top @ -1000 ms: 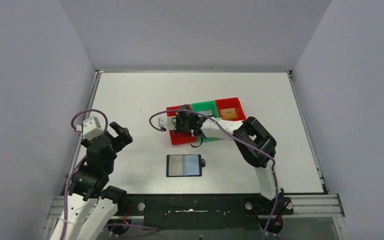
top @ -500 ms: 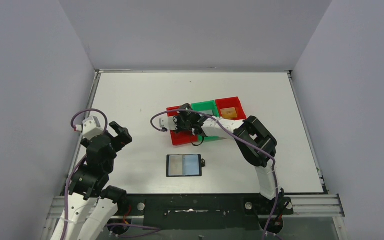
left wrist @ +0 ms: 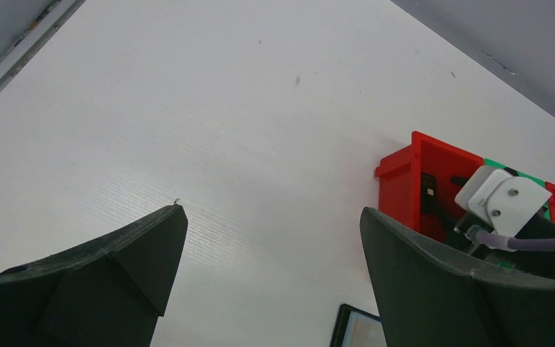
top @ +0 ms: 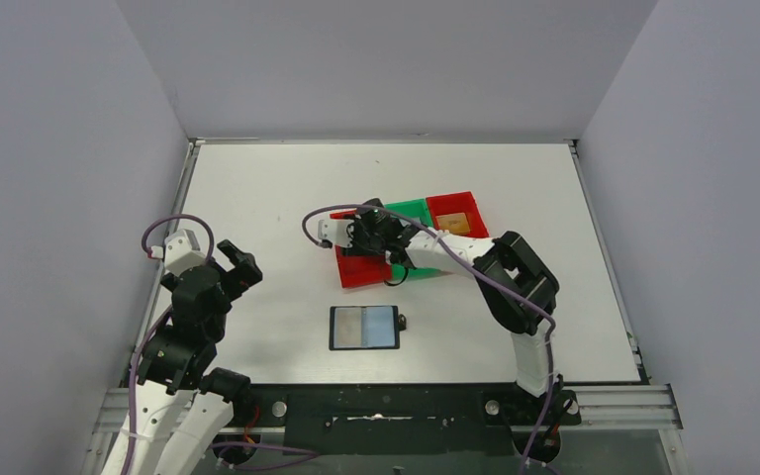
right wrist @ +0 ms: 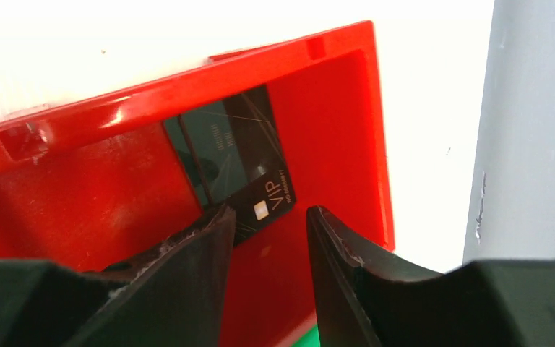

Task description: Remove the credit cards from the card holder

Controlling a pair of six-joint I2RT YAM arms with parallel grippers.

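Observation:
The card holder (top: 364,328) lies open on the table near the front, its bluish-grey pockets facing up; one corner of it shows in the left wrist view (left wrist: 355,334). My right gripper (top: 361,237) hangs over the left red bin (top: 356,273). In the right wrist view it (right wrist: 266,210) is open, jaws apart just above a black card (right wrist: 238,155) marked VIP that lies in the red bin (right wrist: 101,195). A gold card (top: 455,224) lies in the right red bin. The silver-grey card is hidden. My left gripper (top: 240,265) is open and empty at the left (left wrist: 271,210).
The green bin (top: 406,210) sits between the two red bins, partly covered by my right arm. The red bin's wall (left wrist: 397,184) and my right wrist show in the left wrist view. Grey walls enclose the table on three sides.
My right gripper has shifted slightly toward the far side over the left red bin and its elbow moved right. The left arm and the card holder have not moved.

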